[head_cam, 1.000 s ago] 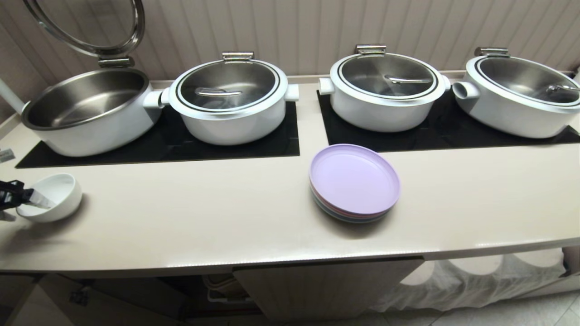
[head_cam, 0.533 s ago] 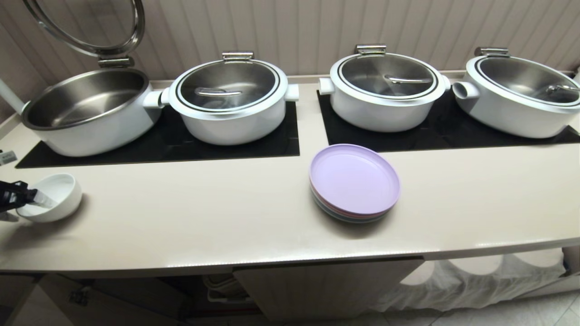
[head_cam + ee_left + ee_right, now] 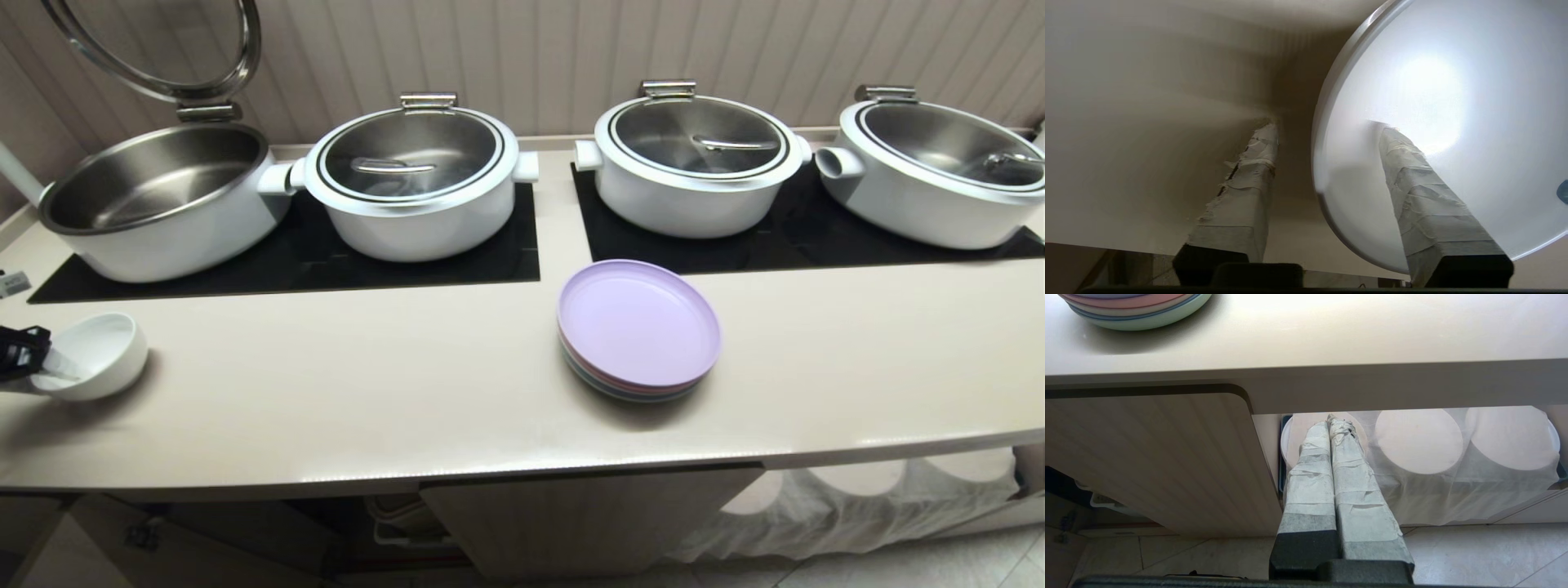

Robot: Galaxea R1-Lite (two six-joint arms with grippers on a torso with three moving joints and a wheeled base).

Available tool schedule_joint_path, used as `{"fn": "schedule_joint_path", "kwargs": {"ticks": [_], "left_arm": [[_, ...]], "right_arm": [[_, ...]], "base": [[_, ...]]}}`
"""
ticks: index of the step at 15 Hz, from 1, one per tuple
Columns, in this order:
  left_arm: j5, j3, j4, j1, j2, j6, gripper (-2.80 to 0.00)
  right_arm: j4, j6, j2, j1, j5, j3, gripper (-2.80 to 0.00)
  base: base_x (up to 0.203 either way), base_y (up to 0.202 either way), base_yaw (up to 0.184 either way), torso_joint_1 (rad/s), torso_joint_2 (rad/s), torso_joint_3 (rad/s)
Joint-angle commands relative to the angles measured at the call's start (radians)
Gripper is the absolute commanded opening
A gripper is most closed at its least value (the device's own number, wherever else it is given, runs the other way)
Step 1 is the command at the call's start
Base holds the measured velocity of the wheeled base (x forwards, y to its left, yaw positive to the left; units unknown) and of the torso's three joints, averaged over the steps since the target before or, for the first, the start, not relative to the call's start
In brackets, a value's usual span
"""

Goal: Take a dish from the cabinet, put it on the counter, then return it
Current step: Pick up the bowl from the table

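Note:
The dish, a small white bowl (image 3: 102, 351), sits on the counter (image 3: 408, 392) at its far left end. My left gripper (image 3: 41, 382) reaches in from the left edge and straddles the bowl's near rim. In the left wrist view one taped finger (image 3: 1412, 183) lies inside the bowl (image 3: 1453, 81). The other finger (image 3: 1249, 183) stands outside it with a gap to the wall, so the left gripper (image 3: 1327, 128) is open. My right gripper (image 3: 1331, 420) hangs shut and empty below the counter's front edge, beside the ribbed cabinet door (image 3: 1147, 457).
Several white warming pots stand on black panels along the back; the leftmost (image 3: 155, 196) has its lid raised. A stack of differently coloured plates (image 3: 638, 327) sits mid-counter. Cloth-covered white stacks (image 3: 1419, 441) fill the open shelf on the right below the counter.
The left gripper's fingers have drawn closer together across the bowl's rim, and the inner finger has slid back toward the rim. The bowl and the right arm have stayed put.

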Motion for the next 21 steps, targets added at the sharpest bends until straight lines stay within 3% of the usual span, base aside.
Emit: {"fn": "schedule_joint_path", "kwargs": {"ticks": [1, 9, 14, 21], "left_arm": [[-0.004, 0.0, 0.005, -0.002, 0.001, 0.002, -2.8], [-0.011, 0.001, 0.013, -0.002, -0.016, -0.001, -2.8], [-0.011, 0.012, 0.021, -0.003, -0.039, -0.044, -2.8], [-0.021, 0.139, 0.021, -0.036, -0.116, -0.046, -2.8]], "right_arm": [[0.0, 0.0, 0.0, 0.0, 0.0, 0.0, -2.8], [0.0, 0.0, 0.0, 0.0, 0.001, 0.0, -2.8], [0.0, 0.0, 0.0, 0.0, 0.0, 0.0, -2.8], [0.0, 0.0, 0.0, 0.0, 0.0, 0.0, -2.8]], "base": [[0.0, 0.0, 0.0, 0.0, 0.0, 0.0], [0.0, 0.0, 0.0, 0.0, 0.0, 0.0], [0.0, 0.0, 0.0, 0.0, 0.0, 0.0], [0.0, 0.0, 0.0, 0.0, 0.0, 0.0]]}}
